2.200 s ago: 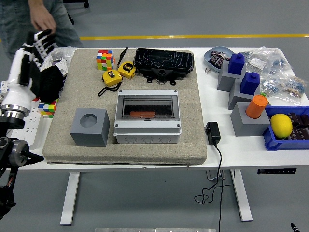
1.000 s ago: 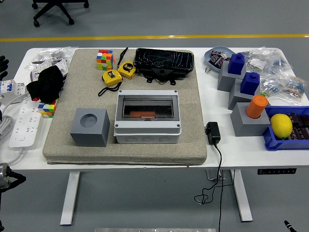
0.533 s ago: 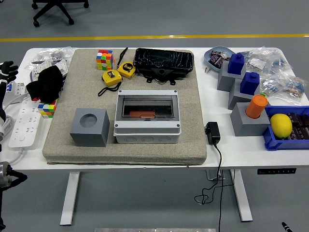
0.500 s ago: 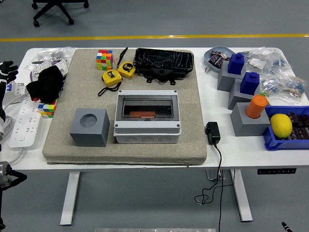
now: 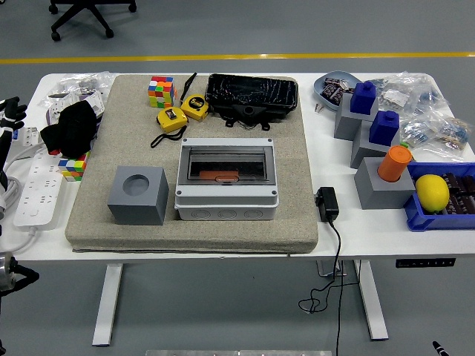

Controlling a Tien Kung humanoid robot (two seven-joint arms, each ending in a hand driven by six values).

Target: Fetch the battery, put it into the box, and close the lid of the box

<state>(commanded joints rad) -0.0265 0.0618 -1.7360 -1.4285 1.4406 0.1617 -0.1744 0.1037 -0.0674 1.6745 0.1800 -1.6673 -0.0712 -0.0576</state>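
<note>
The grey box (image 5: 226, 199) stands in the middle of the beige mat (image 5: 297, 222), its smoked clear lid lying flat and down over the top. Through the lid I see an orange battery (image 5: 217, 176) inside. A grey cube (image 5: 137, 194) with a round empty hole sits just left of the box. My left hand (image 5: 7, 113) shows only at the far left edge, well away from the box, with spread fingertips holding nothing. My right hand is out of the picture.
A white power strip (image 5: 33, 189), a black cloth (image 5: 70, 126) and a colour cube (image 5: 72, 167) lie left of the mat. Tape measures (image 5: 182, 111) and a black case (image 5: 252, 93) sit behind the box. Grey-and-blue blocks (image 5: 364, 111), an orange cylinder (image 5: 394, 162), a lemon (image 5: 433, 191) and a charger (image 5: 326, 202) are on the right.
My left hand, raised over the table's left end two seconds ago, has dropped back to the left edge. The person at the top left has gone. The box has not moved.
</note>
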